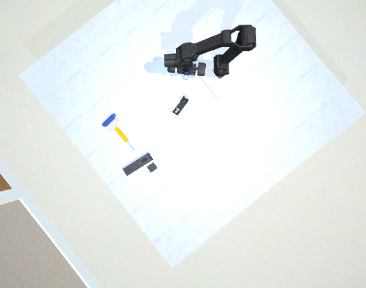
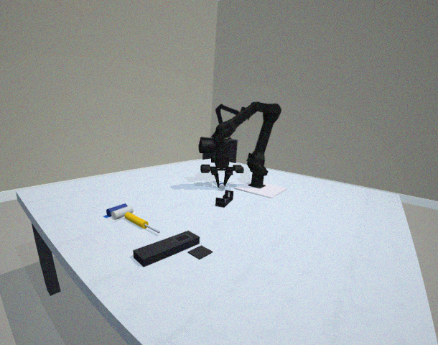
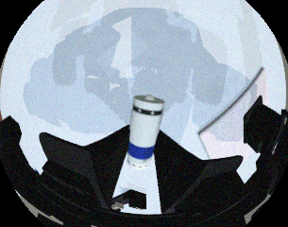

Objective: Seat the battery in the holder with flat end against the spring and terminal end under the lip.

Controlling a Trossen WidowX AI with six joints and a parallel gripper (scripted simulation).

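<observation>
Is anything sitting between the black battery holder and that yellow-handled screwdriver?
Nothing that I can see: in the top view, only bare tabletop shows between the battery holder and the yellow-handled screwdriver.
</observation>
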